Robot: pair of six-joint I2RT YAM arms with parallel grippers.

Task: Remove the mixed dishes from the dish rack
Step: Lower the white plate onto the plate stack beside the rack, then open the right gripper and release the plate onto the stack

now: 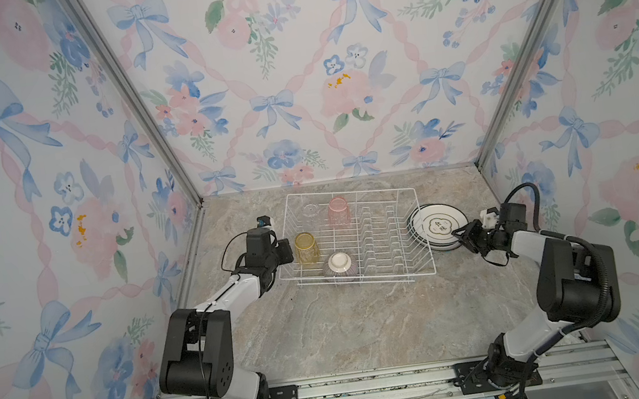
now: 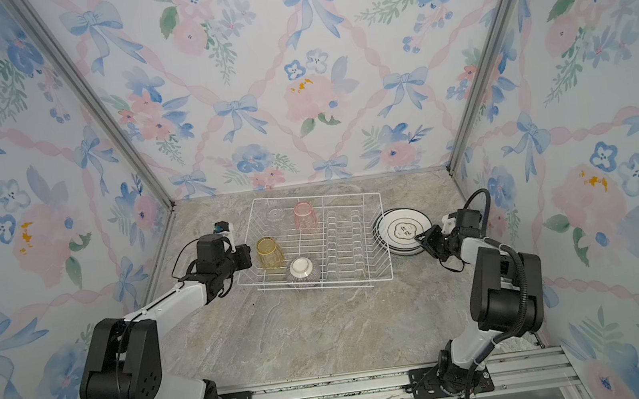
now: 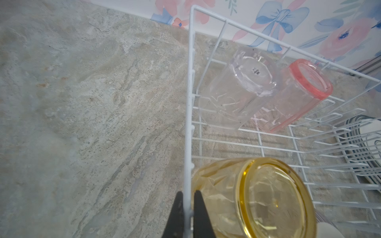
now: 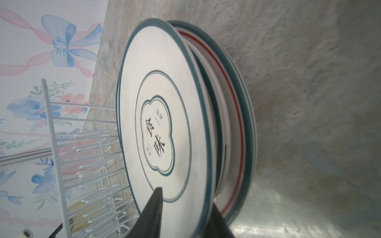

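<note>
Three upturned tumblers are counted in the white wire dish rack point(image 1: 395, 275): a clear tumbler point(image 1: 311, 210), a pink tumbler point(image 1: 338, 210) and a yellow tumbler point(image 1: 306, 249), with one inverted striped bowl point(image 1: 340, 265). Dark-rimmed white plates point(image 1: 439, 226) are stacked just right of the rack; their number cannot be told. The rack's rim wire is clamped by the left gripper point(image 3: 188, 192). The right gripper point(image 4: 185, 197) is seen astride the top plate's edge, and it is opening. The marbled worktop point(image 1: 347, 331) is enclosed by floral wallpaper point(image 1: 294, 86).

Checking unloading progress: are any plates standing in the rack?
No, the plates lie stacked on the counter beside the rack, whose slots are bare.
</note>
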